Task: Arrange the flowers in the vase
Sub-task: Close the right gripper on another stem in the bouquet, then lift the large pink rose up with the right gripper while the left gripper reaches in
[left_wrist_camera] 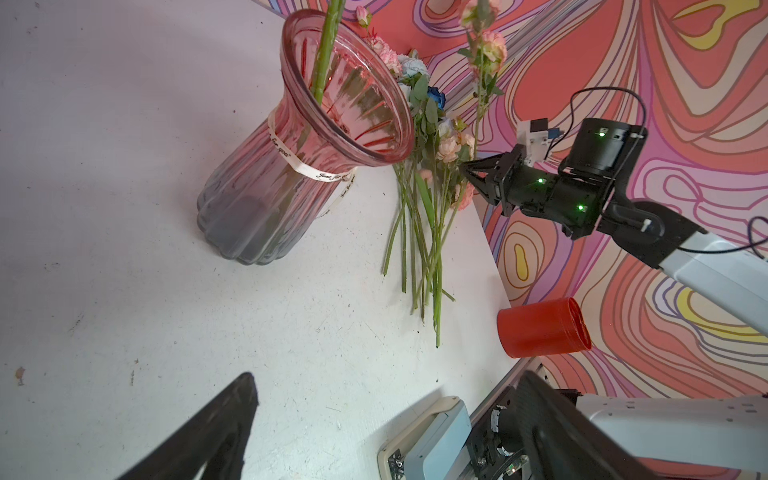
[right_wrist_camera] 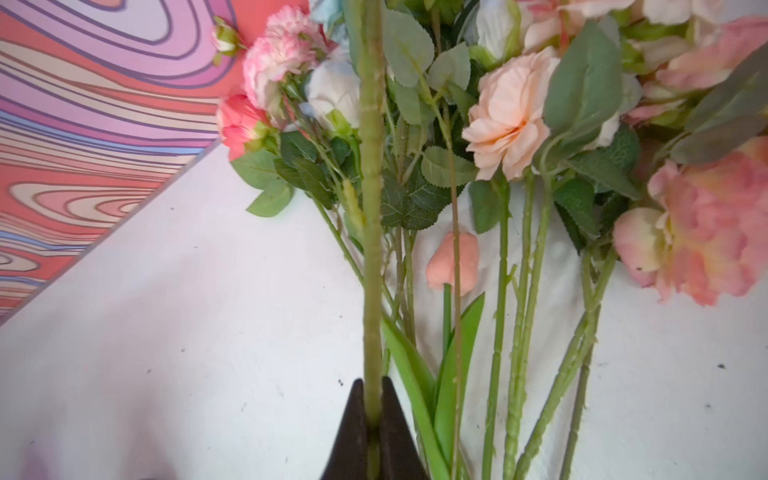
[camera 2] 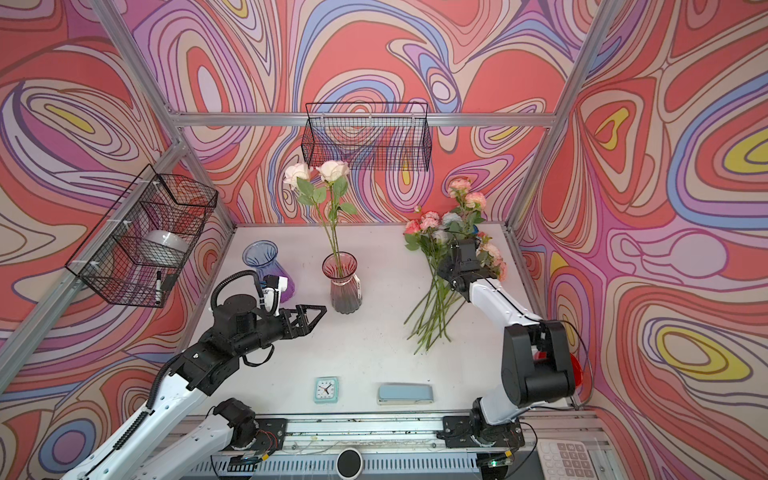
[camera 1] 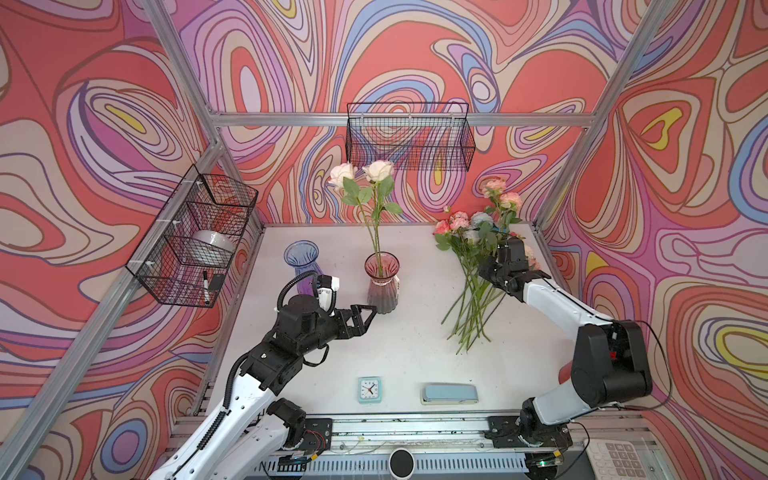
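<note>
A pink glass vase (camera 1: 381,286) (camera 2: 344,286) (left_wrist_camera: 266,199) stands mid-table in both top views with two cream roses (camera 1: 360,172) upright in it. The other flowers (camera 1: 471,291) (left_wrist_camera: 419,232) lie in a bunch on the right of the table, heads toward the back wall. My right gripper (camera 1: 485,270) (right_wrist_camera: 372,399) is over the bunch, shut on one green stem (right_wrist_camera: 371,208). That flower rises above the pile and has pink heads (camera 1: 500,195). My left gripper (camera 1: 369,320) (left_wrist_camera: 388,376) is open and holds nothing, just left of the pink vase's base.
A blue-purple glass vase (camera 1: 301,259) stands back left, behind my left wrist. A small clock (camera 1: 369,390) and a pale blue case (camera 1: 449,393) sit near the front edge. Wire baskets (camera 1: 409,137) hang on the back and left walls. A red cup (left_wrist_camera: 542,326) is at the right side.
</note>
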